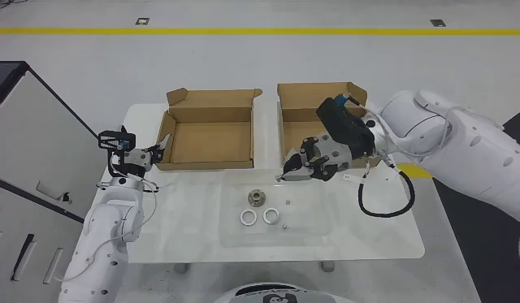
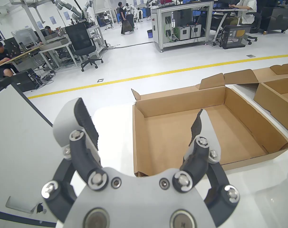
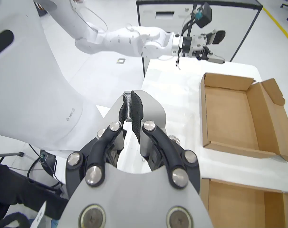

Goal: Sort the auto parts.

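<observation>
The right end effector (image 3: 131, 106) was pinching a bolt (image 3: 128, 107), its threads running lengthwise along the fingers, over the bench (image 1: 195, 222) just off the right box's (image 1: 296, 132) near corner. The left end effector (image 1: 158, 149) sat spread open by the left box (image 1: 210, 140), so I'd say the right box was the closer drop.

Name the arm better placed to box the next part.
Right. The right end effector clamps a threaded metal bolt beside an open brown cardboard box; the left end effector is open and empty.
</observation>
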